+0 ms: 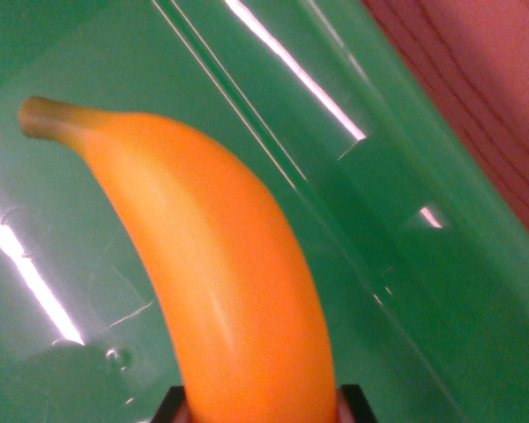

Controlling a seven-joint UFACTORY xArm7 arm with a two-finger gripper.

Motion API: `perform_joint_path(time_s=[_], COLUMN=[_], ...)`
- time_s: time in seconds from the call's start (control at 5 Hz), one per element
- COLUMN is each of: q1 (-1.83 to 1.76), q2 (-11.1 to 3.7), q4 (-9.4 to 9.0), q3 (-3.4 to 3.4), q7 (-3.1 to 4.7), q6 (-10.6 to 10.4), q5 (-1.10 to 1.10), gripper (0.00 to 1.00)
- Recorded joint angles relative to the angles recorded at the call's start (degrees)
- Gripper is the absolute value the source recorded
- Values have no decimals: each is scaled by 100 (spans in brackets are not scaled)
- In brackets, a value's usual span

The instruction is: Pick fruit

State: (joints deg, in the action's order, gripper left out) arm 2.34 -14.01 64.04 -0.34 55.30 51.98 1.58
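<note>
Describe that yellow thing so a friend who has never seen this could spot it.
Look into the green plastic bin, which fills most of the wrist view. The banana runs from the bottom edge, between two black gripper fingers, up to the left. It is orange-yellow and curved, with a greenish-brown stem; nothing else is in the bin.

A banana point(220, 264) runs off the wrist view's bottom edge, its lower end unseen. Only two dark finger tips of the gripper point(263, 407) show at that edge, flanking the fruit; the rest is cut off. The green bin point(441, 291) exceeds the frame on all four sides, and a wooden surface point(485, 97) is clipped at the upper right corner.
</note>
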Motion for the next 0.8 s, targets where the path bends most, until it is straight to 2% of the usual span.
perform_joint_path(time_s=[0.2,0.4,0.6,0.8], q1=[1,1,2,2], q2=[112,112,229,229], q4=[147,147,300,300], q3=[2,2,5,5], q7=[6,6,12,12], q6=[259,259,529,529], q5=[-3,-3,-7,-7], gripper=[100,100,100,100])
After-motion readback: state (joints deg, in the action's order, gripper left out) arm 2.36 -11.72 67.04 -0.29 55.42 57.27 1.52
